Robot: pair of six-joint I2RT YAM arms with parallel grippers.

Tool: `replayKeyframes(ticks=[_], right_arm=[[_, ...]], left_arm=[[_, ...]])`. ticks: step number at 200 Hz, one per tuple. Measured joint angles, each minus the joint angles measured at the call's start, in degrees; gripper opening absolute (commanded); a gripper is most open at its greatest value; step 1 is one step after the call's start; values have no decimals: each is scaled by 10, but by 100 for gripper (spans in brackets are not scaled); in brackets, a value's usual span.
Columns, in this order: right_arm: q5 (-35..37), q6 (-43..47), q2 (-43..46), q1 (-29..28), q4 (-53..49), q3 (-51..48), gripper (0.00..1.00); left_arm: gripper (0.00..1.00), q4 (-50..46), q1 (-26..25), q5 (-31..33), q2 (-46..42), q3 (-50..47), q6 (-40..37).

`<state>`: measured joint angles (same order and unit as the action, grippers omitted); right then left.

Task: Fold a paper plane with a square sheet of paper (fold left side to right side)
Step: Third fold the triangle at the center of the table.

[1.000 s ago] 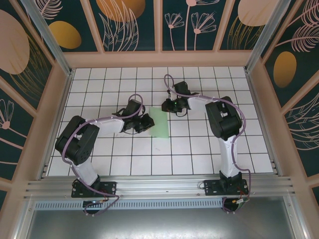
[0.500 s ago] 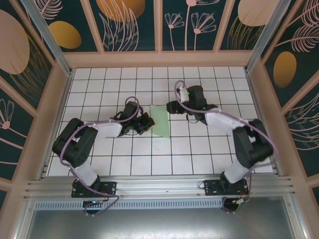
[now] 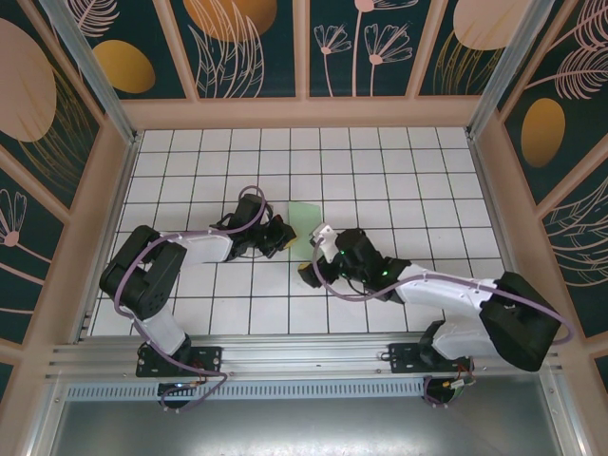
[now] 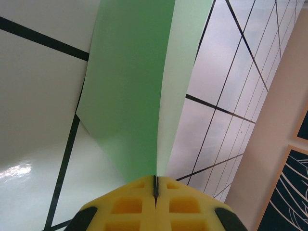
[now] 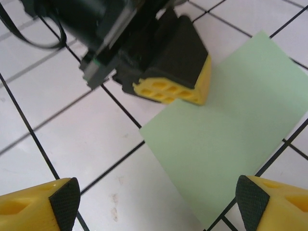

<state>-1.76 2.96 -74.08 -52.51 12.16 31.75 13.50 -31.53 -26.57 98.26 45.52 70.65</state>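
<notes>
Pincer roles have split: right pincer [image 5: 159, 198] has swung down to lower centre, jaws wide and empty; left pincer [image 4: 155, 185] stays clamped on the folded square sheet of paper [image 3: 304, 220] at frame centre, so the fold seems made.

My left gripper [image 4: 155, 191] sits at the bottom edge, its yellow fingers [image 4: 127, 207] pressed tight together. The green sheet of paper [image 4: 127, 96] rises out of the seam between them. It shows two layers, a darker face on the left and a paler one on the right. White tiles [image 4: 33, 120] lie beneath, with a beige wall [image 4: 274, 144] at the right.
</notes>
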Motion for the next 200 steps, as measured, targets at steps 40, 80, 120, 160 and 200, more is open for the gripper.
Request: replayKeyframes(ticks=[40, 80, 120, 160, 200], right_arm=[[52, 46, -81, -34, 1, 10, 89], [90, 73, -133, -46, 15, 38, 80], [107, 89, -168, -46, 34, 77, 63], [109, 100, -175, -45, 43, 90, 34], [106, 102, -175, -45, 40, 91, 0]], left_arm=[[0, 0, 0, 0, 0, 0, 0], [0, 0, 0, -1, 0, 0, 0], [0, 0, 0, -3, 0, 0, 0], [0, 0, 0, -4, 0, 0, 0], [13, -2, 0, -4, 0, 0, -2]])
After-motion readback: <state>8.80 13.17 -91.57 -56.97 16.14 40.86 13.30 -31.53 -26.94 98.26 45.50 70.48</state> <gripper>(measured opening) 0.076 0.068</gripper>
